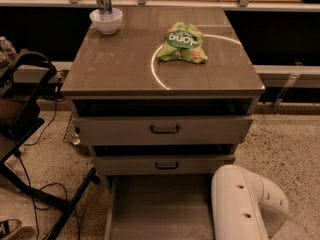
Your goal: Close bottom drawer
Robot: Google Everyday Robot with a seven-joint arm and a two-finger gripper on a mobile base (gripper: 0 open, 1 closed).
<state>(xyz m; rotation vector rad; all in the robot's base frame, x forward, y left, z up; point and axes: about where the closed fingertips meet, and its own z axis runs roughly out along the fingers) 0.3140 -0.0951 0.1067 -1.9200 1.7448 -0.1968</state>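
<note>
The bottom drawer [160,209] lies pulled open at lower centre, the white arm link [245,204] just beside its right; the gripper is below the frame, grip state untellable

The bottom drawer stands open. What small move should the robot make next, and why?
Probably bring the gripper, out of view here, to the front of the bottom drawer and push toward the cabinet. The drawer stands pulled far out, its tray running past the lower edge; only the white arm shows, lower right.

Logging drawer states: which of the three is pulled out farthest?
The bottom drawer, tray exposed; top drawer and middle drawer barely protrude. Pincer out of view.
</note>
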